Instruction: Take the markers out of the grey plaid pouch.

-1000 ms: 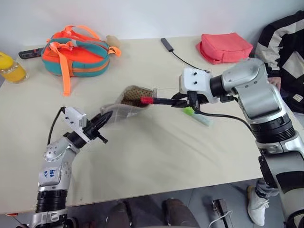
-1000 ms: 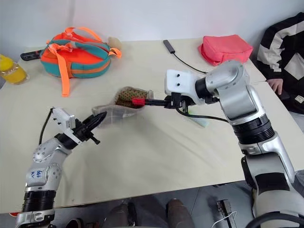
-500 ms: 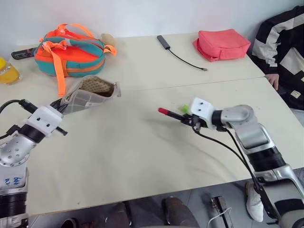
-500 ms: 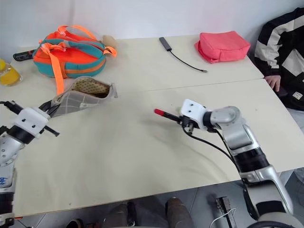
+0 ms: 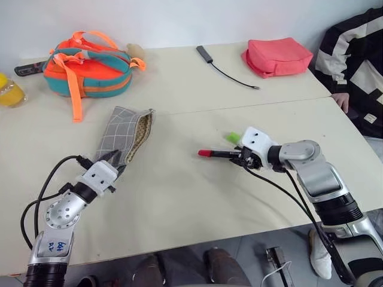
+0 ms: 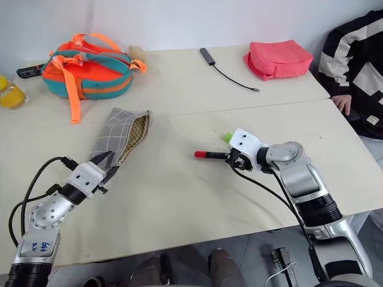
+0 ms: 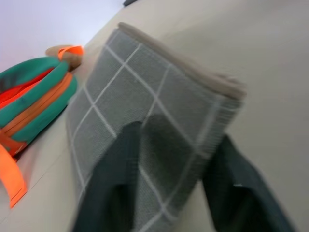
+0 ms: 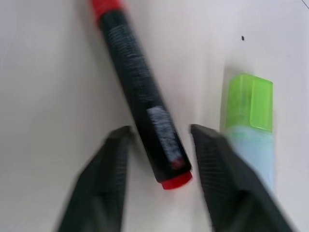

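The grey plaid pouch lies left of centre on the table, mouth toward the frame's right; its inside is hard to see. The left gripper stands apart, fingers straddling the pouch's near end. The right gripper is apart around the red-ended marker, seemingly lying loose. The wrist view shows the green marker just beside it.
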You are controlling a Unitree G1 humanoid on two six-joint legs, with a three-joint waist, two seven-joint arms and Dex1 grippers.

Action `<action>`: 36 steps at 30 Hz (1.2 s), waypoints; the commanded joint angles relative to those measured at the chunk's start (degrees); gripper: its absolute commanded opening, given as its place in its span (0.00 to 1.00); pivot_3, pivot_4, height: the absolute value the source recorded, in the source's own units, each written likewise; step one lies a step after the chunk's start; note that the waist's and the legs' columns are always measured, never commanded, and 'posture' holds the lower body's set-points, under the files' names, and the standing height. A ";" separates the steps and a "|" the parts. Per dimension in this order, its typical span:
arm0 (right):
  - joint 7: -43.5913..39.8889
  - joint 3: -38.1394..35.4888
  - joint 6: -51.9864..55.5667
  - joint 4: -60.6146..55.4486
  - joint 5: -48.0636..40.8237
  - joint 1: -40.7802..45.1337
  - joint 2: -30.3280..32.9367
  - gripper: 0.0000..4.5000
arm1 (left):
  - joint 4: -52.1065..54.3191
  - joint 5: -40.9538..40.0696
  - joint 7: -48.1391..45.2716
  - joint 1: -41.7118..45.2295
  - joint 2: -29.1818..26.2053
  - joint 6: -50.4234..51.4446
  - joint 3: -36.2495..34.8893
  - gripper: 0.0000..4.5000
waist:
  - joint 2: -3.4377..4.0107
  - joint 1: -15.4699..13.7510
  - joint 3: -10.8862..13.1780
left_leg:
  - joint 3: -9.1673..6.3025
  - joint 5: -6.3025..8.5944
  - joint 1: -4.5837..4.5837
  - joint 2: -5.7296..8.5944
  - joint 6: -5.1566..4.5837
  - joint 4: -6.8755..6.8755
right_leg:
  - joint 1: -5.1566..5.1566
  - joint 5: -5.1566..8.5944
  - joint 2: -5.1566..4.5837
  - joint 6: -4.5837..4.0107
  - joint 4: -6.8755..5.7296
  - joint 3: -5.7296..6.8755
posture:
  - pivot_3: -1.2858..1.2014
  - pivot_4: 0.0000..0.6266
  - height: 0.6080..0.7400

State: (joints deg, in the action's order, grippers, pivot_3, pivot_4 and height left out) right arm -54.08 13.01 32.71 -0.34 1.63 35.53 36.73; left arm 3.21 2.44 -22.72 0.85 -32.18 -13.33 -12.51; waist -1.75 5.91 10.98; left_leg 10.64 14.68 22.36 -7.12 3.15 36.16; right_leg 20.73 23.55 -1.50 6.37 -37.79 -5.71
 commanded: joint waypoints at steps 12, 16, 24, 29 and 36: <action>-2.89 -9.55 0.57 -7.94 -17.15 -2.20 -4.38 0.85 | 18.38 -33.08 -12.07 -10.09 2.35 12.97 -7.82 0.95 | -0.02 0.40 0.01 | -0.57 0.02 0.01 0.01 0.02 0.03 | -0.14 0.00 0.02 0.00 0.05 0.05 | 0.52 0.24 1.00; -2.94 -11.42 -3.81 -13.64 -21.15 -10.85 -6.92 0.85 | 16.27 -37.90 -9.61 -10.67 2.42 17.21 -13.85 0.95 | -0.07 0.07 0.00 | -0.72 0.02 0.02 0.09 0.01 0.06 | -0.25 0.00 0.01 0.01 0.12 0.06 | 0.52 0.24 1.00; 3.32 -12.12 -13.37 -16.19 -22.65 -24.02 -14.54 0.85 | 10.01 -34.68 -6.55 -13.19 3.19 16.72 -20.34 0.95 | -0.17 0.30 -0.02 | -0.73 0.01 0.02 0.10 -0.02 0.09 | -0.28 0.00 0.01 0.01 0.21 0.02 | 0.52 0.24 1.00; 5.42 -13.28 -23.13 -11.41 -19.93 -28.13 -15.10 0.85 | 6.56 -34.97 -7.17 -16.06 4.48 15.40 -22.65 0.95 | -0.27 0.28 -0.06 | -0.71 0.01 0.00 0.12 -0.02 0.10 | -0.32 0.00 0.01 0.00 0.21 0.05 | 0.52 0.24 1.00; 6.27 -13.85 -28.10 -7.12 -18.82 -29.09 -13.87 0.85 | 4.91 -34.87 -8.09 -18.48 5.89 15.59 -23.19 0.95 | -0.32 0.27 -0.07 | -0.67 0.01 -0.01 0.12 -0.02 0.10 | -0.36 0.01 0.00 -0.01 0.21 0.08 | 0.52 0.24 1.00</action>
State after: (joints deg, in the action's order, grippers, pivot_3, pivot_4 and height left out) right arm -48.12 0.81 6.24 -7.30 -16.92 6.42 22.13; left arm 7.82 -32.37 -30.27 -16.69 -26.69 3.14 -34.88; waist -2.07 6.18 10.91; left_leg 9.97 14.69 22.35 -6.99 3.13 36.26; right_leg 20.36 23.56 -1.50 6.35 -37.58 -5.63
